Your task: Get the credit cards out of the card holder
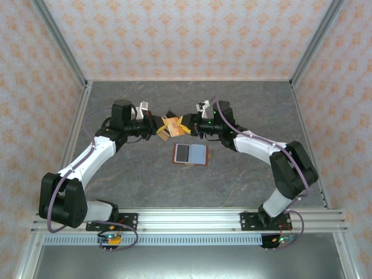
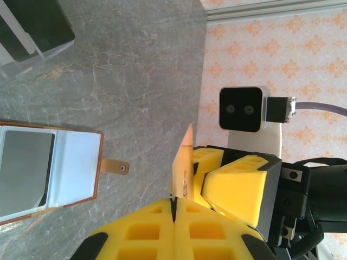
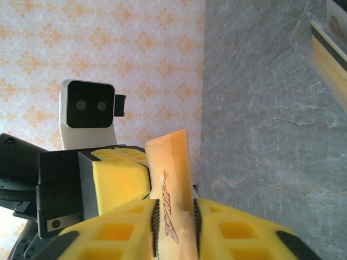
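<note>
The left claw clamped on one tan card [image 3: 171,162], right claw closing on it; open card holder [image 1: 190,154] on desk [image 1: 145,180], nearer.

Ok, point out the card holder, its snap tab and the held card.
card holder [image 1: 199,154]: top view, pale inside panel.
snap tab [image 2: 115,167]: left wrist view, its middle.
card [image 3: 169,173]: right wrist view, printed face.

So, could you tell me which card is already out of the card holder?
The tan lettered card, held aloft by the left tool; the dark grey card sits in the open card holder.
</note>
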